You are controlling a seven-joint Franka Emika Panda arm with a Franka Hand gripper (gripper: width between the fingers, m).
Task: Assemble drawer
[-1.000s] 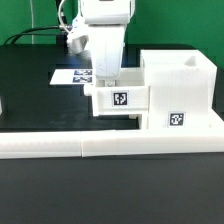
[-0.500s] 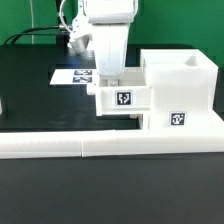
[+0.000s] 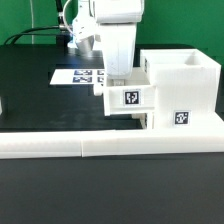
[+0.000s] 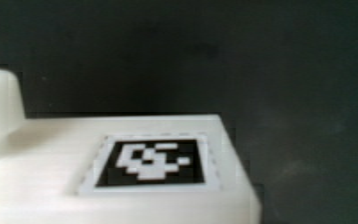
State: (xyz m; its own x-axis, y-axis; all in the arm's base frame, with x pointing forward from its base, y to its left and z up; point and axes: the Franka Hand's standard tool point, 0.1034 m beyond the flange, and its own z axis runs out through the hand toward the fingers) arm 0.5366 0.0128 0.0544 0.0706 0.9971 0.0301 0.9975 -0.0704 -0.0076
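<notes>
Exterior view: I saw the gripper (image 3: 122,84) holding a tray (image 3: 128,97), since shifted toward the exterior view's right, closer into the housing (image 3: 180,85). I judged it light, rigid, slippery; grasp its side walls. Wrist view: the tray's tag (image 4: 153,163) showed; finger spread I could not tell.

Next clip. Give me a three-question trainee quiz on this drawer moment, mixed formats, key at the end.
1. True or false: the small tray sits against the large housing.
2. Which lies flat on the table behind the tray: (a) the marker board, (b) a second housing, (c) a screwdriver?
3. Fill in: the long low border rail runs along the table's ___ edge in the exterior view.

Key: 1 true; 2 a; 3 near. The claw's own state is hidden by the arm.
</notes>
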